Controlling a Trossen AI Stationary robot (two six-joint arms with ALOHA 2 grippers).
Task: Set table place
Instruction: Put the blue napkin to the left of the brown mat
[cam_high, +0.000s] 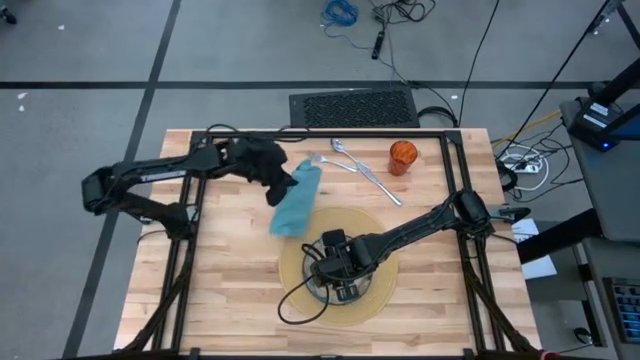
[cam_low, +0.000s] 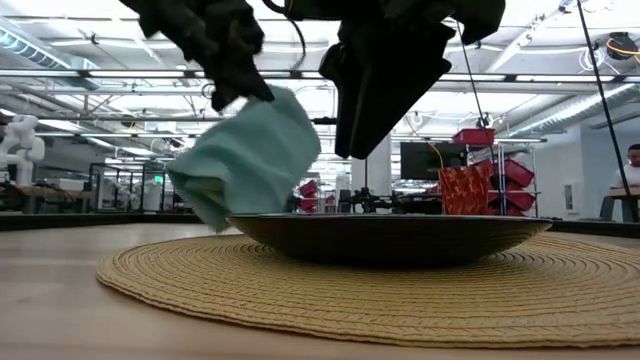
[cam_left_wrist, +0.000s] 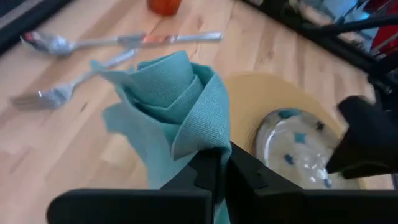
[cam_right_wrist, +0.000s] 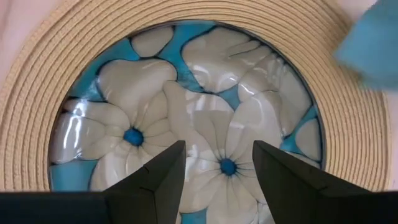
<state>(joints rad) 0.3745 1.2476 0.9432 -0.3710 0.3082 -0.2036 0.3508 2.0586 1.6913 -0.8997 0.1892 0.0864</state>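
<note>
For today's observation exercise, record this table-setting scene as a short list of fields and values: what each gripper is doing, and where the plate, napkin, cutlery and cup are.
left gripper: shut on the teal napkin, lifted beside the mat
right gripper: open, above the plate, holding nothing
plate: glass, flower pattern, lying on the round tan mat
cutlery: fork, spoon and knife loose on the table, off the mat
orange cup: upright on the table beside the cutlery
</note>
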